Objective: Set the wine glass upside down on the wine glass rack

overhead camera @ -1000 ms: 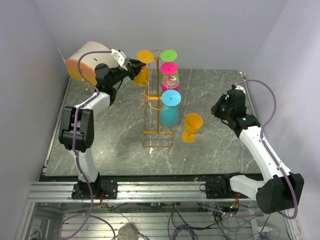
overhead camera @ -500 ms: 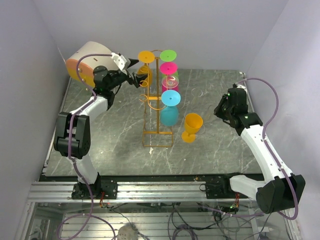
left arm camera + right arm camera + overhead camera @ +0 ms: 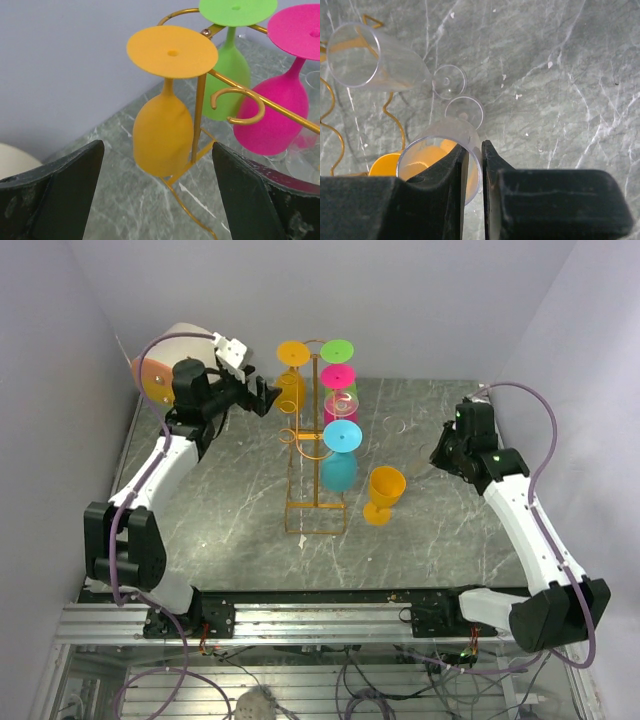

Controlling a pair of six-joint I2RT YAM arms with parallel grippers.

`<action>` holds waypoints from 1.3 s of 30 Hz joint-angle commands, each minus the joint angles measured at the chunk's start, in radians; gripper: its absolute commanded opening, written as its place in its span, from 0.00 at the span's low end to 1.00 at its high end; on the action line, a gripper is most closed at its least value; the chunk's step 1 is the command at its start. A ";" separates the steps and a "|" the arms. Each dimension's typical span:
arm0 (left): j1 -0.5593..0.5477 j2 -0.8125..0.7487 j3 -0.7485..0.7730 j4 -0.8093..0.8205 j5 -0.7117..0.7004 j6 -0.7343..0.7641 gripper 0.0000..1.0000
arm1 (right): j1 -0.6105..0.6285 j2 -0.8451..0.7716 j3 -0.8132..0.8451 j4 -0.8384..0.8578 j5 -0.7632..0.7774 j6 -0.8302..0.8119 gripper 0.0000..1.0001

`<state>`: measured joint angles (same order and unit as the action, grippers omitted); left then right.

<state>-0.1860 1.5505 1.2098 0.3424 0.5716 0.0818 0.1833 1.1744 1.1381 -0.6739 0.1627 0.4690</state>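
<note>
As the left hand (image 3: pixel 262 397) is gaping beside the wine glass rack (image 3: pixel 291 485) at upper centre, the right hand (image 3: pixel 475 147) is pinching a light, brittle, slippery clear wine glass (image 3: pixel 437 145) by its rim, lower centre of the wrist view.

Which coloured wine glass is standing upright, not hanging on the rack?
The orange plastic wine glass right of the golden wire rack's base: it stands on its foot, bowl up. The other orange, green, pink and cyan glasses hang upside down.

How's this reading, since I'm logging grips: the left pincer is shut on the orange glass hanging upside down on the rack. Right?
Not shut: the left wrist view shows the left pincer open, apart from the orange glass hanging upside down on the rack.
</note>
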 commanded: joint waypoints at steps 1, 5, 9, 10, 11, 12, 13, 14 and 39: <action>0.010 -0.055 0.127 -0.359 -0.110 0.016 1.00 | -0.006 0.068 0.112 -0.146 -0.040 -0.052 0.00; 0.010 -0.060 0.279 -0.656 -0.194 0.007 1.00 | -0.007 0.130 0.218 -0.283 -0.047 -0.096 0.00; 0.010 -0.067 0.412 -0.919 -0.235 0.018 1.00 | -0.004 0.162 0.272 -0.352 -0.066 -0.099 0.00; 0.010 -0.073 0.436 -0.968 -0.240 0.020 1.00 | -0.001 0.163 0.260 -0.358 -0.060 -0.067 0.00; 0.010 -0.077 0.452 -1.002 -0.242 0.022 1.00 | -0.002 0.165 0.246 -0.370 -0.055 -0.032 0.00; 0.010 -0.083 0.465 -1.035 -0.243 0.021 1.00 | -0.001 0.168 0.233 -0.382 -0.046 -0.001 0.00; 0.010 -0.088 0.479 -1.064 -0.235 0.021 0.99 | -0.002 0.168 0.222 -0.399 -0.024 0.035 0.00; 0.010 -0.092 0.490 -1.089 -0.229 0.019 0.99 | -0.001 0.170 0.217 -0.424 0.004 0.068 0.00; 0.010 -0.119 0.589 -1.174 -0.062 -0.061 1.00 | -0.002 0.137 0.293 -0.528 0.136 0.107 0.00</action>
<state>-0.1802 1.4551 1.7741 -0.8242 0.4812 0.0292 0.1844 1.3201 1.3918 -1.2583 0.2455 0.6235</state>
